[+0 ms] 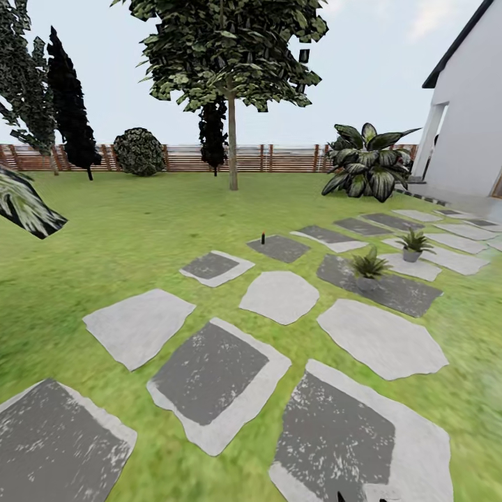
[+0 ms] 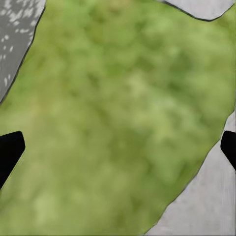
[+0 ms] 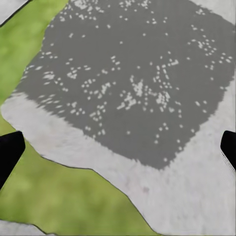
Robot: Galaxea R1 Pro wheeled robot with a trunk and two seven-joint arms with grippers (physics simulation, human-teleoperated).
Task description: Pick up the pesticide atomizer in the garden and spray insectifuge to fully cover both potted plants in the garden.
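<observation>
Two potted plants (image 1: pixel 369 267) (image 1: pixel 414 244) on stones — atomizer (image 1: pixel 263 238) well left.

A tall tree (image 1: pixel 232 90) with a thin pale trunk stands at the far side of the grass, in front of a brown slatted fence (image 1: pixel 181 157). Left of it rise dark cypresses (image 1: pixel 70 104) and a round bush (image 1: pixel 139 151). To the right, a big bush of striped leaves (image 1: pixel 366 164) sits beside a white house wall (image 1: pixel 467 132). Irregular stepping stones (image 1: pixel 216 380), some dark grey in the middle with pale edges, spread across the near ground. Pale cloudy sky above
</observation>
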